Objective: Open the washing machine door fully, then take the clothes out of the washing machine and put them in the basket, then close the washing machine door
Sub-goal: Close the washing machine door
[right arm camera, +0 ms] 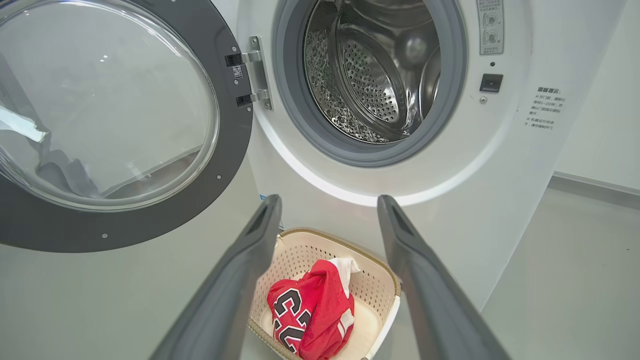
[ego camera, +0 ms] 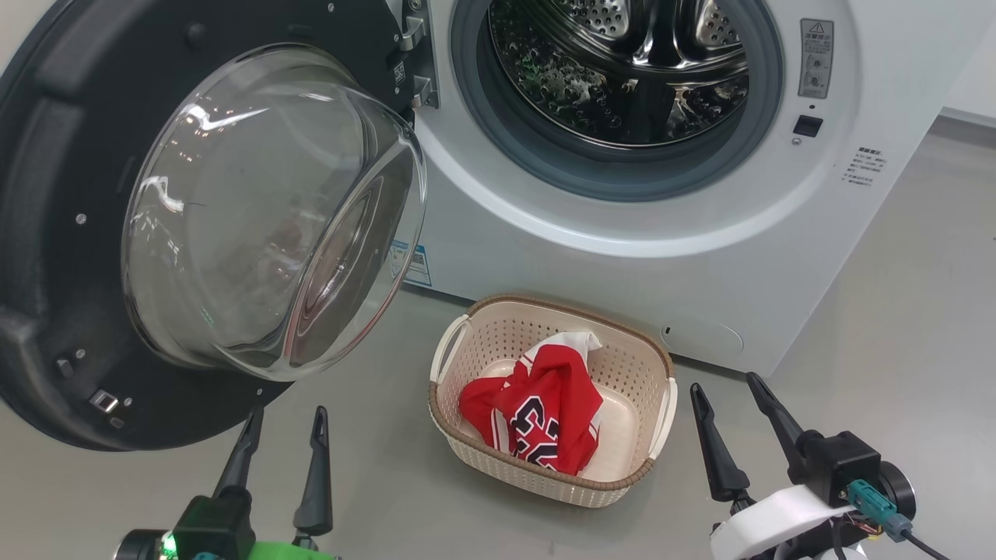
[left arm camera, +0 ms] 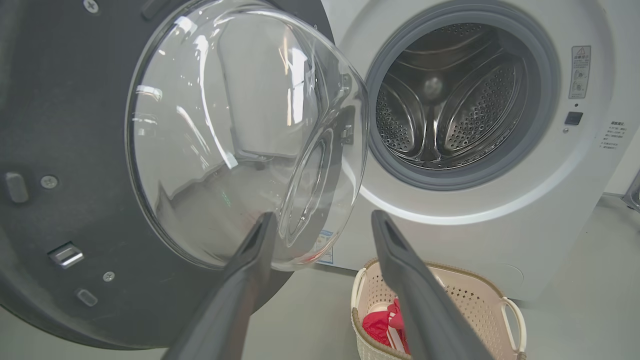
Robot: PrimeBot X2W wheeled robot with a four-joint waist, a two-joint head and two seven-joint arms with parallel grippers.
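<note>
washing machine door cropped left, warning label unreadable

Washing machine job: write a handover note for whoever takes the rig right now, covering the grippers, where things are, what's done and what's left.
Left gripper: open, empty, near the lower edge of the washing machine door.
Right gripper: open, empty, to the right of the basket.
Things: door swung wide open to the left; basket on the floor in front of the washing machine, clothes inside it.
Done: door opened, clothes in basket; no fabric seen in the drum.
Left: close the door.
</note>
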